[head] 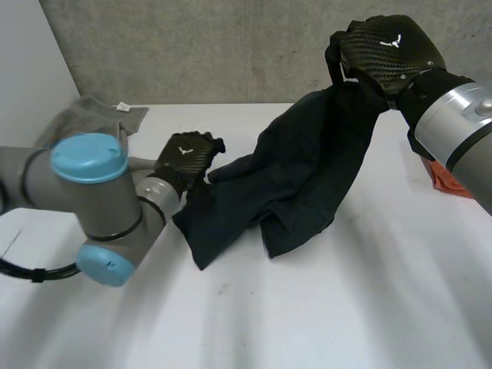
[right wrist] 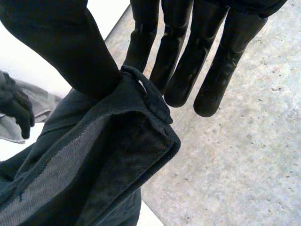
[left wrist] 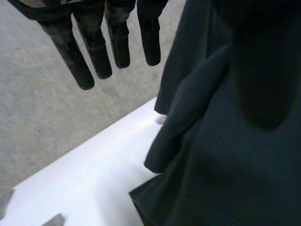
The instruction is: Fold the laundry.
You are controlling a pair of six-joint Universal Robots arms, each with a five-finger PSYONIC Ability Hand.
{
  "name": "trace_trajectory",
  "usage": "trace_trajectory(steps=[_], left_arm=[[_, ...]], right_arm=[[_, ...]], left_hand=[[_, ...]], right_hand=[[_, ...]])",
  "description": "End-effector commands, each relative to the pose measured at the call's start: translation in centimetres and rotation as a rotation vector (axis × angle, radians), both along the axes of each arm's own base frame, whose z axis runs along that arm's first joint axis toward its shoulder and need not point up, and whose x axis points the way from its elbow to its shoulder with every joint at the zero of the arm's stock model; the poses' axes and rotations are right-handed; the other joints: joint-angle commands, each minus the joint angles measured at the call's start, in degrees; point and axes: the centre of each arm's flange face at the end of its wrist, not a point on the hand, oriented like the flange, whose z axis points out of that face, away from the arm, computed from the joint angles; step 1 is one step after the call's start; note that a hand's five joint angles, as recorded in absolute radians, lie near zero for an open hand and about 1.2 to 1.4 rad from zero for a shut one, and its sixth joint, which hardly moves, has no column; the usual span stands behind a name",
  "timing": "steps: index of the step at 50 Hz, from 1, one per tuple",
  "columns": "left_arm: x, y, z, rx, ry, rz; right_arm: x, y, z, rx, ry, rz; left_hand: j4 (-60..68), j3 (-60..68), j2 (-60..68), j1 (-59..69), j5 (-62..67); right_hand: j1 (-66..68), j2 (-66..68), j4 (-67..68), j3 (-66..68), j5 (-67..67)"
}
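A dark, almost black garment (head: 300, 169) lies partly on the white table (head: 307, 307) and is lifted at its far right end. My right hand (head: 388, 50) is raised above the table's back right. In the right wrist view its thumb pinches a thick hemmed edge of the garment (right wrist: 84, 169) against the fingers (right wrist: 188, 56). My left hand (head: 188, 157) sits low at the garment's left edge. Seen from the left wrist, its fingers (left wrist: 96, 47) are straight and spread, and the garment (left wrist: 225, 165) hangs beside them without being held.
A grey cloth (head: 96, 115) lies crumpled at the table's back left, behind my left arm. An orange object (head: 450, 181) sits at the right edge under my right forearm. A concrete wall (head: 231, 46) runs behind the table.
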Motion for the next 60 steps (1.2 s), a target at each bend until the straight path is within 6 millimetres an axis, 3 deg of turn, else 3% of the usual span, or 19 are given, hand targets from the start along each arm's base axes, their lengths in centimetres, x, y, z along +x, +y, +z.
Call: trace_trajectory(steps=[1,12,19,25,31,35,44,52,56,57,60], left_arm=[[-1.7,-1.7,-2.6,0.02,0.01,-0.095],[-3.0,-3.5,-3.8,-0.001,0.032,-0.119],[-2.9,-4.3,-2.1,-0.035,0.057,-0.105],[-1.2,-4.4,1.7,-0.073,0.073,-0.078],[-0.4,-4.9,2.9,-0.093,0.086,-0.098],[-0.8,-5.3,1.5,-0.071,0.086,-0.12],[-3.7,-5.4,-3.4,-0.02,0.069,-0.176],[-4.7,-5.9,-5.3,-0.014,0.067,-0.188],[-4.9,-6.3,-5.3,-0.027,0.072,-0.184],[-4.9,-6.5,-5.2,-0.032,0.072,-0.169],[-4.6,-6.7,-4.3,-0.054,0.065,-0.124]], right_arm=[[-0.1,0.2,-0.5,0.033,0.014,0.001],[-0.1,0.2,-1.2,0.058,0.024,0.001],[-0.3,0.0,-1.7,0.07,0.03,-0.006],[-0.5,-0.1,-1.6,0.067,0.028,-0.012],[-0.2,0.1,-1.3,0.058,0.026,-0.001],[-0.1,0.2,-1.3,0.057,0.024,0.004],[-0.1,0.3,-1.2,0.056,0.022,0.005],[-0.1,0.2,-1.3,0.06,0.025,0.002],[-0.2,0.1,-1.4,0.062,0.026,0.001],[-0.2,0.1,-1.4,0.061,0.027,0.0],[-0.3,0.0,-1.5,0.064,0.028,-0.004]], left_hand=[[5.03,4.34,4.74,4.04,6.87],[16.63,15.94,16.34,15.64,18.47],[17.32,16.63,17.03,16.33,19.16],[15.97,15.28,15.68,14.98,17.81],[15.97,15.28,15.68,14.98,17.81],[15.8,15.11,15.51,14.81,17.64],[15.97,15.28,15.68,14.98,17.81],[18.49,17.8,18.2,17.5,20.33],[38.44,37.75,38.15,37.45,40.28],[57.97,57.28,57.68,56.98,59.81],[58.17,57.48,57.88,57.18,60.01]], right_hand=[[24.34,12.56,11.8,12.29,13.37],[24.34,12.56,11.8,12.29,13.37],[24.34,12.56,11.8,12.29,13.37],[24.34,12.56,11.8,12.29,13.37],[24.34,12.56,11.8,12.29,13.37],[24.34,12.56,11.8,12.29,13.37],[24.34,12.56,11.8,12.29,13.37],[24.34,12.56,11.8,12.29,13.37],[24.34,12.56,11.8,12.29,13.37],[24.34,12.56,11.8,12.29,13.37],[24.34,12.56,11.8,12.29,13.37]])
